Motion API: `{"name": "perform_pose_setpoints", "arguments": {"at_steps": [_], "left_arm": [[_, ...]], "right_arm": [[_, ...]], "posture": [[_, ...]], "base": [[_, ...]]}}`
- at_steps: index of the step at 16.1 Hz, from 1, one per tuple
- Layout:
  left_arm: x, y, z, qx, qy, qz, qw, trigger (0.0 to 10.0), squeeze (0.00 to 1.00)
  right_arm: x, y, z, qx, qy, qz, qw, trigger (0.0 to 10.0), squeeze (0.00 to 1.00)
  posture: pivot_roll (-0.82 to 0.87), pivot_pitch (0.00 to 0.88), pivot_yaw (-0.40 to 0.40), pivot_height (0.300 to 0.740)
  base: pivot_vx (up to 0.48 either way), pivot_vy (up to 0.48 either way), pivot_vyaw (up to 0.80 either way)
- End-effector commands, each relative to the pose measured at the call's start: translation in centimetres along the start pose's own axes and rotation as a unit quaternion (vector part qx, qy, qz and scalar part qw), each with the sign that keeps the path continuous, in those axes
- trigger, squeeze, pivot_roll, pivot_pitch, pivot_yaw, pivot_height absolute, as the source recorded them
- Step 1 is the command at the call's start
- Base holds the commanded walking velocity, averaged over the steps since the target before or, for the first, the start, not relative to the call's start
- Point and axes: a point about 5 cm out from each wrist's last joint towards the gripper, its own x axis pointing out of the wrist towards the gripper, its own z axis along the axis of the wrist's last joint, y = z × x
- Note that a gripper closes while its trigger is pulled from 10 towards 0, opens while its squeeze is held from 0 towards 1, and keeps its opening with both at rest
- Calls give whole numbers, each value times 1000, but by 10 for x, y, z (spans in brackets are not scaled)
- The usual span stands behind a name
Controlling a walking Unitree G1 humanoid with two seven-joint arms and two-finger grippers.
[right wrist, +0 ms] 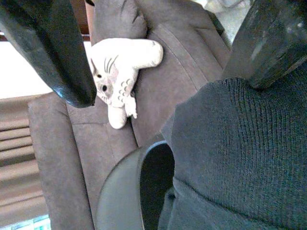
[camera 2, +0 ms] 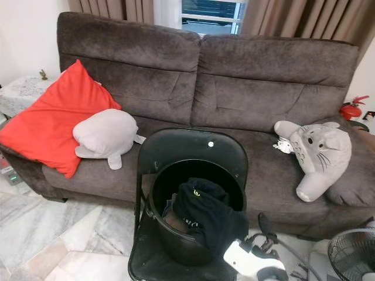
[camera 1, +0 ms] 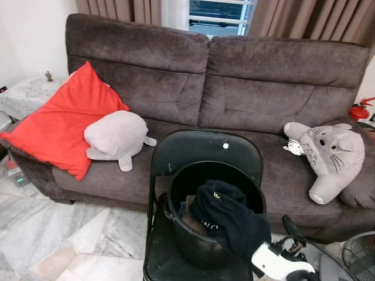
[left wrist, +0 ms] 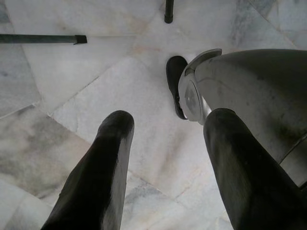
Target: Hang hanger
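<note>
Hanger: you cannot make one out. One black garment [camera 1: 228,219] in one bucket [camera 1: 196,249], lower centre; right gripper [right wrist: 163,57] spread beside it, left gripper [left wrist: 165,163] spread, both holding nothing.

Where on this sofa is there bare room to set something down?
The widest free patch is the seat cushion between the grey seal plush and the Totoro plush. The left end is crowded by the red pillow. The black chair with the bucket blocks access from the front.

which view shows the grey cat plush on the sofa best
The left eye view: the grey cat plush lies whole on the sofa. The right eye view matches it; the right wrist view shows it sideways, partly behind a finger.
</note>
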Motion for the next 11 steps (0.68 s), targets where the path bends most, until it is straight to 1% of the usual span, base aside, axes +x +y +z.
{"name": "perform_pose_setpoints", "arguments": {"at_steps": [1, 5, 6, 8, 10, 11], "left_arm": [[0, 0, -3, 2, 10, -1, 1000, 10000, 0], [0, 0, -2, 5, 10, -3, 1000, 10000, 0], [0, 0, -2, 5, 10, -3, 1000, 10000, 0], [0, 0, -2, 5, 10, -4, 1000, 10000, 0], [0, 0, -2, 5, 11, -5, 1000, 10000, 0], [0, 0, -2, 3, 11, -6, 1000, 10000, 0]], "right_arm": [[-3, 0, 3, -12, -17, 6, 1000, 10000, 0], [-3, -4, 6, -16, -38, 12, 999, 10000, 0], [-1, -6, 6, -20, -37, 11, 999, 10000, 0], [3, -6, 8, -25, -49, 28, 998, 10000, 0], [3, -1, 22, -23, -98, 60, 993, 10000, 0], [2, 0, 25, -21, -107, 68, 992, 10000, 0]], "posture": [[43, 0, -42, 740], [40, 0, -42, 740], [42, 0, -42, 740], [43, 0, -42, 740], [46, 0, -45, 740], [50, 0, -48, 740]], "base": [[0, 0, 0], [0, 0, 0], [0, 0, 0], [0, 0, 0], [0, 0, 0], [0, 0, 0]]}}
